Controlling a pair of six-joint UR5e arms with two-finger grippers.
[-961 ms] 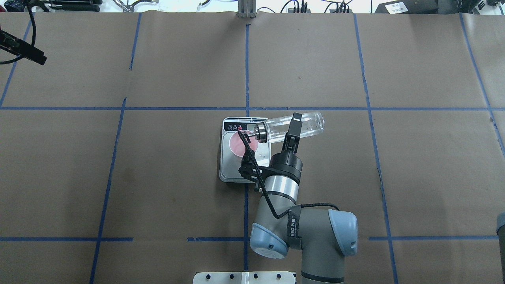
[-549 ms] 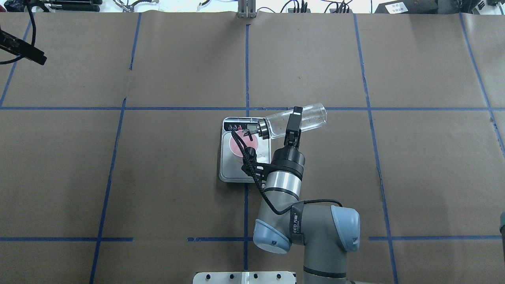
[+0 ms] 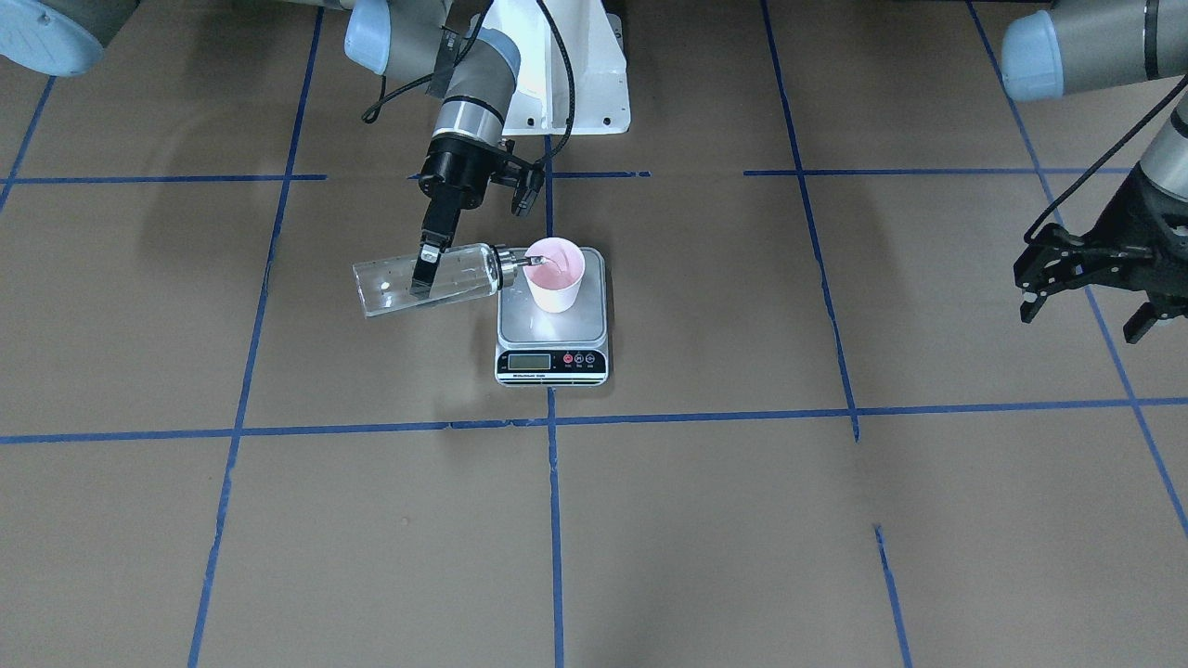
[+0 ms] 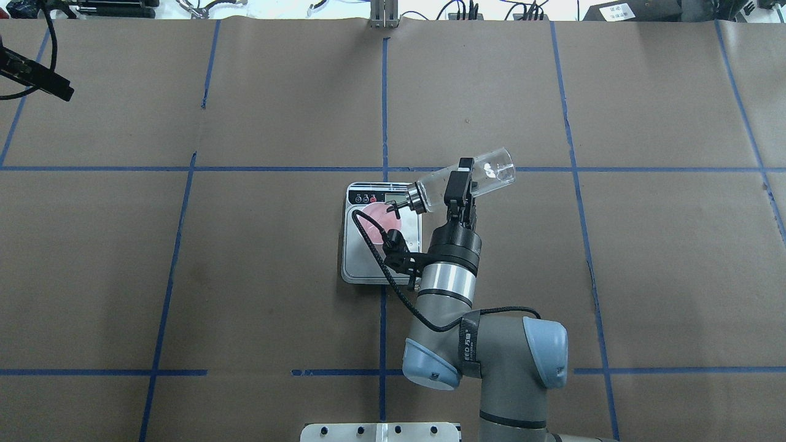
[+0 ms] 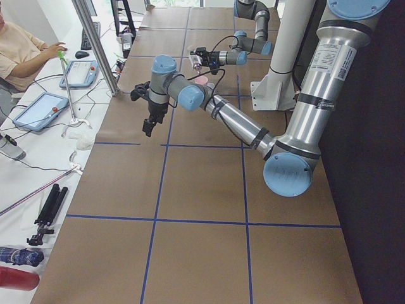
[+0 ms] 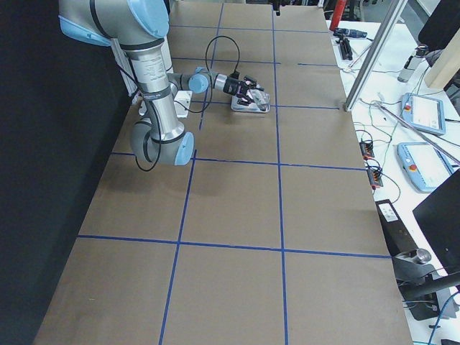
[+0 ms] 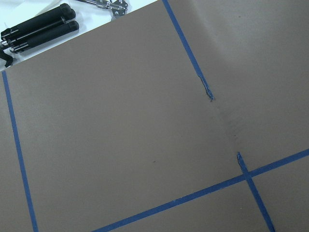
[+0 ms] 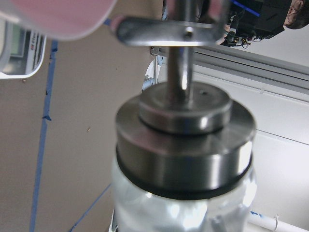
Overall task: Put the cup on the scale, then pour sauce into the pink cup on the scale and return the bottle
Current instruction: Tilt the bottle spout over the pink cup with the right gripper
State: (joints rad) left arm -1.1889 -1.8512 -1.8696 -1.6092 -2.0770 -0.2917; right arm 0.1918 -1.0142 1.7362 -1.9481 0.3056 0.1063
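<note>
Clamping the tilted bottle (image 4: 491, 174), right hand (image 4: 460, 182), spout (image 3: 531, 263) over the cup (image 4: 371, 220) (cup on scale (image 4: 368, 267)).

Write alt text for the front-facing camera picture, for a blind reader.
The robot's right gripper holds a small clear glass bottle tipped almost flat, its thin metal spout over a pale pink tapered cup standing on a silver-grey kitchen scale. The left gripper hangs open, far aside.

Table (image 3: 742, 520): one. Arms: two, a left arm (image 3: 1095, 37) and a right arm (image 3: 469, 93). Grippers: two, a left gripper (image 3: 1081, 311) and a right gripper (image 3: 424, 276). Bottle (image 3: 464, 274): one. Cup (image 3: 555, 278): one. Scale (image 3: 551, 364): one. Beyond the far edge, tablets: two, a left tablet (image 5: 31, 111) and a right tablet (image 5: 79, 73). Person (image 5: 19, 47): one.
</note>
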